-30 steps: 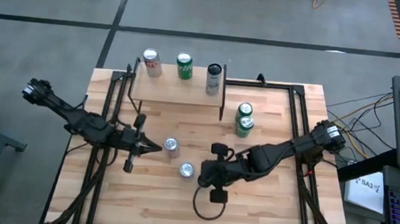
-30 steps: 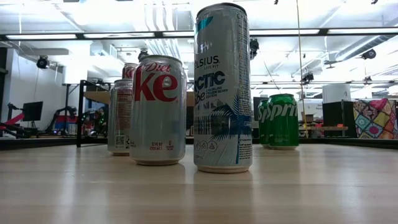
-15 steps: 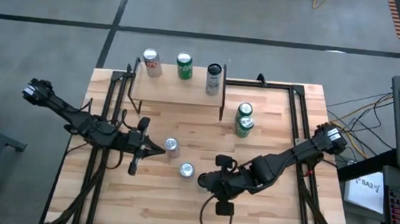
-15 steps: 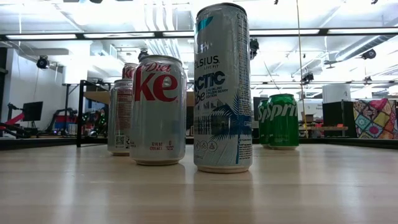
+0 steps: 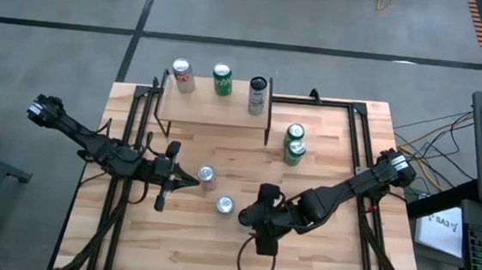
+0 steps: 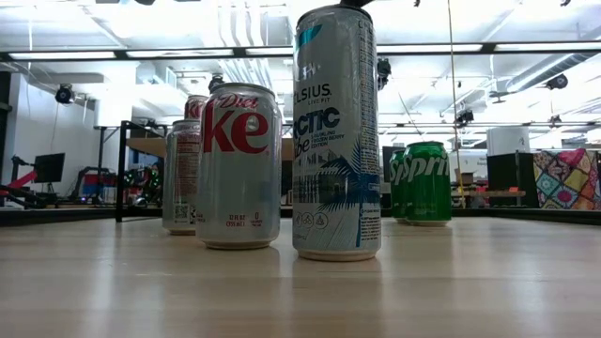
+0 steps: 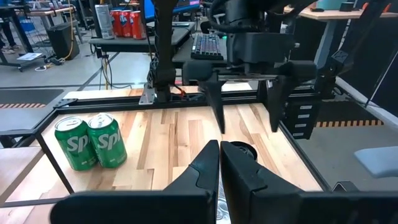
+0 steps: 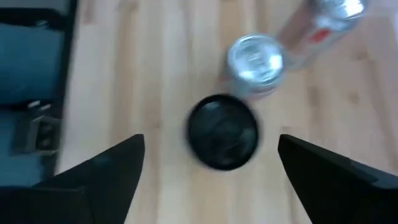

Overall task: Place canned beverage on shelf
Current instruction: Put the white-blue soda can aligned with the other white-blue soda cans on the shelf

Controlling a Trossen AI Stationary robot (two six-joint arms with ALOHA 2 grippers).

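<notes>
The shelf [image 5: 215,109] stands at the far side of the table [image 5: 336,134], left of centre, with three cans on its plank: a Coke can [image 5: 182,74] at the left, a green can [image 5: 221,78] in the middle and a dark can [image 5: 258,95] at the right end. On the tabletop two silver-topped cans [image 5: 207,177] [image 5: 224,204] stand near the middle, and a pair of green Sprite cans [image 5: 294,143] stands to the right of the shelf.

The right gripper [image 5: 256,218] hangs over the near middle of the table with its fingers [image 8: 99,171] spread wide and holding nothing. Its wrist view looks straight down on a black-topped can [image 8: 222,131] standing between the spread fingers, apart from both; whether this is the tall pale can [image 6: 336,131] of the low view is hard to say. The left gripper [image 5: 187,180] lies just left of the nearer silver-topped cans, its fingers [image 7: 205,168] pressed together and empty.

The left wrist view alone shows the right gripper head-on, with its fingers apart. The low view shows labels: a Diet Coke can [image 6: 238,164] beside the tall pale can.

The table is of pale wood planks with a black frame. Around it lies grey floor; behind it is a lit workroom with desks.
</notes>
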